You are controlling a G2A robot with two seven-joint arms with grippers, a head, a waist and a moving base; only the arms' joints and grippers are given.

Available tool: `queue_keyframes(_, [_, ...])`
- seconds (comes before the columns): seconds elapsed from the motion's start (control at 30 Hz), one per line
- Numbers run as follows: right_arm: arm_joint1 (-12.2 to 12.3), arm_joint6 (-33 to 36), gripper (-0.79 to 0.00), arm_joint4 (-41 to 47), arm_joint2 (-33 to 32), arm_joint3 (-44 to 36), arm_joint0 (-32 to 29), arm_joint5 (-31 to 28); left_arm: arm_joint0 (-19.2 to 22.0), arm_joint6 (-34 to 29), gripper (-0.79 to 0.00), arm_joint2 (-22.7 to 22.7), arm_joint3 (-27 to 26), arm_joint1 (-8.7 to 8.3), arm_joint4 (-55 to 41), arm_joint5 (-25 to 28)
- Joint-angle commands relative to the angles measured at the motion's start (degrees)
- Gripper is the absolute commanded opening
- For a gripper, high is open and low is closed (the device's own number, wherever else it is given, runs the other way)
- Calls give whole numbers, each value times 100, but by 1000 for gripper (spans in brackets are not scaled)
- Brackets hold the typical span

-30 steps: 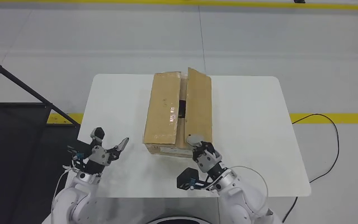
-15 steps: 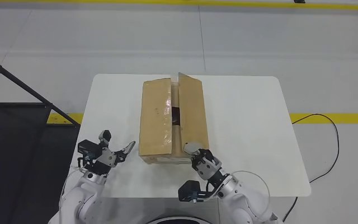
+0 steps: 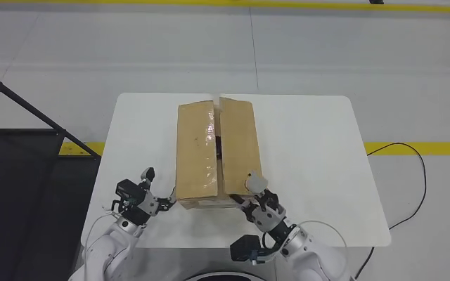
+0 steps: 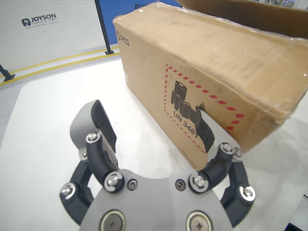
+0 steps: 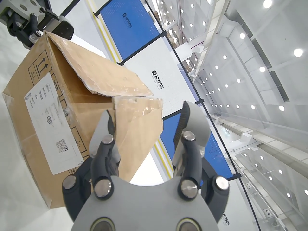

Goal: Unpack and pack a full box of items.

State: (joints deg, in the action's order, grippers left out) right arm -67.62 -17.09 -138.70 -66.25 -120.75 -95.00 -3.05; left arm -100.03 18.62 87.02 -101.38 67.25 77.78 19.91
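The right jaws stand apart, straddling the near corner of the box's raised top flap point(image 5: 138, 123). One finger point(image 5: 103, 133) lies against the cardboard and the other is clear of it, so nothing is clamped. I'd guess they are set there to pinch the flap or fold it over.

The left jaws are wide apart too, low beside the near corner of the box point(image 3: 211, 151). One pad point(image 4: 204, 131) touches its long side and the other hangs over bare desk point(image 3: 309, 140). That looks like a brace to stop the carton sliding while the other arm works the lid.

The box itself sits in the middle of the desk, running lengthwise away from the robot. Its second flap lies nearly flat, with a dark slit open between the two.

As for markings, the long side carries a red dashed frame point(image 4: 197, 97) around a battery pictogram and a code. The near end has a white shipping label point(image 5: 51, 121) with fine print and square codes, and upright arrows point(image 5: 41, 66) beside it. The wording I leave unread.
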Motion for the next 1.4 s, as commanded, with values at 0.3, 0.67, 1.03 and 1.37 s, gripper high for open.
queue_keyframes(0.3, [79,-657,0,604,-409,-208,-285,-56,35,32,0,-154,-81,-4,-5,248])
queue_keyframes(0.67, [111,-661,0,1144,-647,-267,-404,-213,131,-14,0,-468,-130,6,57,435])
queue_keyframes(1.03, [73,207,0,2711,-1008,-507,-652,-143,308,-61,0,-766,-168,21,59,536])
queue_keyframes(1.37, [73,219,0,2688,-994,-510,-644,-164,387,100,0,-733,-139,23,-164,461])
